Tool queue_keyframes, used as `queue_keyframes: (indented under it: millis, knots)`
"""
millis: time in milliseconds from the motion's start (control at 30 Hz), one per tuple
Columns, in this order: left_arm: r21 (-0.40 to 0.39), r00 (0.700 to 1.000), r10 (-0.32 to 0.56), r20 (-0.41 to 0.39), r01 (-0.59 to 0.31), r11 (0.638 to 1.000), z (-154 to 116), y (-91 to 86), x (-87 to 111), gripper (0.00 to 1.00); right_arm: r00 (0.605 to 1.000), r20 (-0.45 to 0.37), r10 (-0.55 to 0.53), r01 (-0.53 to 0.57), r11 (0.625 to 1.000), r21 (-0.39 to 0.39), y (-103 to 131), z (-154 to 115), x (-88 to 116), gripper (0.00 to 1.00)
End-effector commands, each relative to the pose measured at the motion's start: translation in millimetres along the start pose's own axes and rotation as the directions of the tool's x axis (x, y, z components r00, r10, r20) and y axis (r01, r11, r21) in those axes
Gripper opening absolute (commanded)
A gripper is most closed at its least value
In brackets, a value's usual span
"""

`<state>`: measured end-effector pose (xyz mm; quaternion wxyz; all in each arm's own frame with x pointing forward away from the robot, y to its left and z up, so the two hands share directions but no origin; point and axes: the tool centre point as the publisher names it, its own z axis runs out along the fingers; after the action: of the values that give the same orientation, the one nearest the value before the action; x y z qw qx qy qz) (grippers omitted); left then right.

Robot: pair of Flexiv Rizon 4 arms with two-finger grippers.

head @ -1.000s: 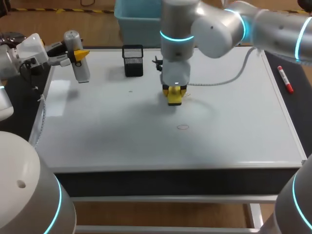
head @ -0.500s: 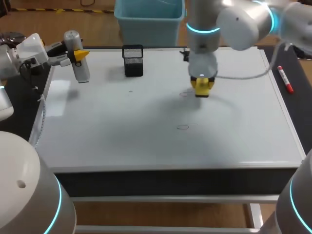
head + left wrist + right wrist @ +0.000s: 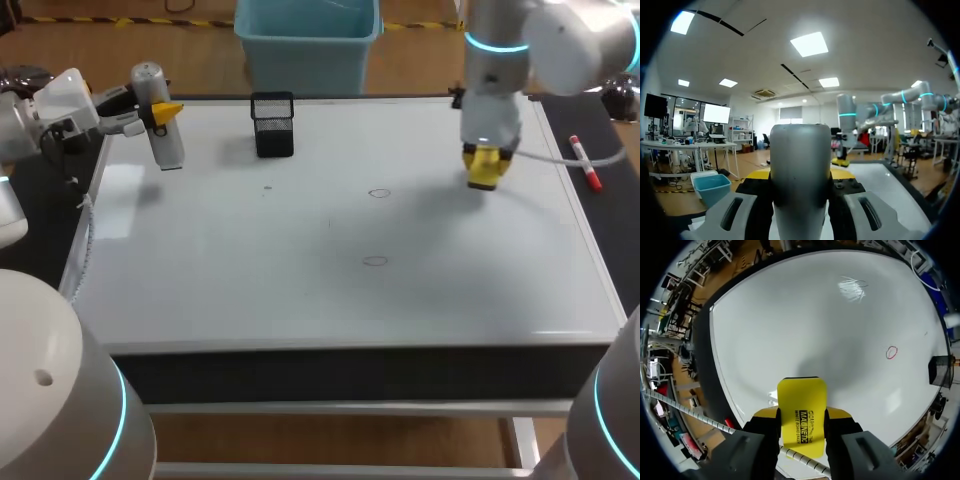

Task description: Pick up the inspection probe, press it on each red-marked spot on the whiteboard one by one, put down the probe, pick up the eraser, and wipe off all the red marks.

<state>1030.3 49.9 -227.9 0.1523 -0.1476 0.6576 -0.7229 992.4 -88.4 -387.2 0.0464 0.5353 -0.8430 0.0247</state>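
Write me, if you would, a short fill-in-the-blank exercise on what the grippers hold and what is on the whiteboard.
1. The right gripper is shut on a yellow ____.
2. The left gripper is shut on the grey ____.
3. In the head view, ____ red rings show on the whiteboard.
4. The red marker lies beside the whiteboard's ____ edge.

Missing words: eraser; probe; two; right.

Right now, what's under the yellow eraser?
Only white whiteboard shows around the yellow eraser in the right gripper. The patch straight beneath it is covered, so any mark there is hidden. A red circle lies off to the left.
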Motion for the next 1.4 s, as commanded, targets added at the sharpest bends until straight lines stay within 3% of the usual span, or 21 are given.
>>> queue_keyframes:
  millis: [33, 267, 567, 1400]
  knots:
    - [0.002, 1.000, 0.000, -0.002, 0.000, 1.000, 1, -0.1, -1.0, 0.00, 1.000, 0.025, 0.010, -0.010, 1.000, -0.013, -12, 3, 34, 0.00]
    - [0.002, 1.000, 0.000, -0.002, 0.000, 1.000, 1, -0.1, -1.0, 0.00, 0.996, 0.066, 0.059, -0.057, 0.998, -0.021, -29, 5, 63, 0.00]
    - [0.002, 1.000, 0.000, -0.002, 0.000, 1.000, 1, -0.1, -1.0, 0.00, 0.991, 0.096, 0.097, -0.094, 0.995, -0.030, -37, 10, 82, 0.00]
    - [0.002, 1.000, 0.000, -0.002, 0.000, 1.000, 1, -0.1, -1.0, 0.00, 0.985, 0.106, 0.135, -0.132, 0.991, -0.037, -42, 11, 88, 0.00]
